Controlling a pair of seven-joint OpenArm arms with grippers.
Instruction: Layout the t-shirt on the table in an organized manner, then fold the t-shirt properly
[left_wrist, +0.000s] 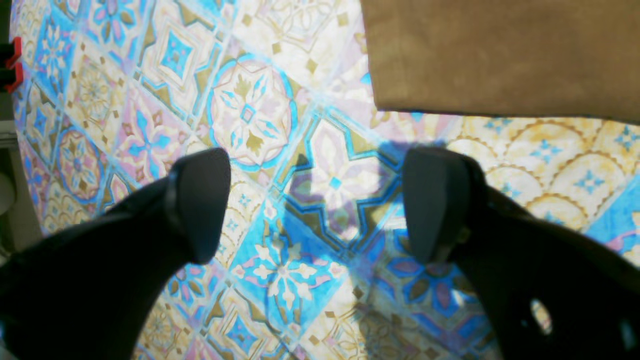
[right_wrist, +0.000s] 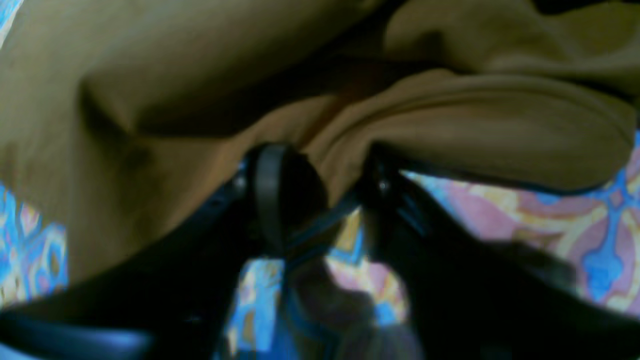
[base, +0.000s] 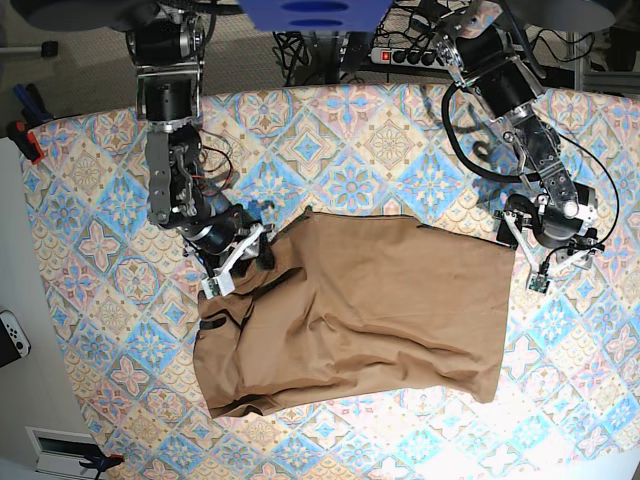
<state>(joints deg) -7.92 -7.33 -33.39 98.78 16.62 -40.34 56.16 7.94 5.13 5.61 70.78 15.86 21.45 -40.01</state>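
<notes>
One claw (right_wrist: 320, 187) sits half-buried in t-shirt (base: 380, 300) folds.

a red clamp (base: 27, 141) sits at the left edge of the frame. a white game controller (base: 12, 336) lies lower left, and a blurred blue object at top centre.

Lab: robot arms (base: 170, 130), blue object (base: 410, 57)

So that's one t-shirt (base: 360, 310), plain tan-brown, on one table (base: 330, 130) with tile-pattern cloth. Two robot arms, so two grippers: left gripper (left_wrist: 320, 200) and right gripper (right_wrist: 325, 195).
</notes>
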